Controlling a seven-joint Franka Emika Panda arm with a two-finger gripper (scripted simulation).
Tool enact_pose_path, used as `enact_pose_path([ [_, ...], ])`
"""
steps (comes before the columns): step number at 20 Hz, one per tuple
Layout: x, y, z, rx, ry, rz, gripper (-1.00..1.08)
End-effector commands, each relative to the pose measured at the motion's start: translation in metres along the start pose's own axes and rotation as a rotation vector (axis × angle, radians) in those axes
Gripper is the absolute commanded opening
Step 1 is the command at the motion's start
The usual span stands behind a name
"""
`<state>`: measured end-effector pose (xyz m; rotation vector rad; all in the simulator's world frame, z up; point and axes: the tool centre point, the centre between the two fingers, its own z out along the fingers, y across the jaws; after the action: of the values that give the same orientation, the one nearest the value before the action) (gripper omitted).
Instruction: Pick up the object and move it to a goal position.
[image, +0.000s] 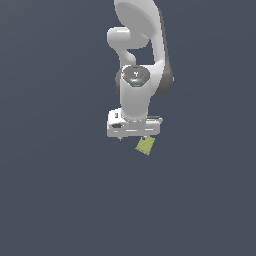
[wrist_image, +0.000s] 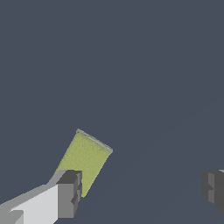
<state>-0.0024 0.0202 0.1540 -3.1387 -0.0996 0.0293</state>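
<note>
Two grey fingertip pads (wrist_image: 69, 192) sit closest to the wrist camera, one on a pale finger at one edge of that picture and the other at the opposite edge, with a broad stretch of bare dark surface (wrist_image: 144, 78) between them. That wide gap shows the jaws spread far apart, and nothing is clamped between them. An olive-yellow-green block (wrist_image: 85, 160) lies partly behind the pale finger's pad in the wrist view, tilted askew to the line of the fingers, one plain flat face turned to the camera and a thin greyer edge along its far side. Whether that pad actually touches the block cannot be told; the other pad is well apart from it. In the exterior view, going from its left to its right, the surface is uniform dark slate, then comes the white arm (image: 137, 60) reaching down from the top of the picture, with a round dark joint cap on its wrist and the wide white hand body below it. The gripper (image: 133, 138) hangs beneath that body, its fingers barely visible as short dark stubs. Just under the hand, toward the exterior view's right end of it, the block shows as a small rotated square, narrower than the hand above it. Whether the block rests on the surface or is off it cannot be judged from either picture.
</note>
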Motion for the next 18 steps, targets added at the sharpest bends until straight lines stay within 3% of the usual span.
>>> enact_pose_path([
  [1,0.0,0.0,0.0,0.0,0.0,0.0,1.0],
  [10,-0.006,0.002,0.013,0.032,-0.023,0.037,1.0],
  [18,-0.007,0.0,0.016,0.032,-0.023,0.051,1.0],
])
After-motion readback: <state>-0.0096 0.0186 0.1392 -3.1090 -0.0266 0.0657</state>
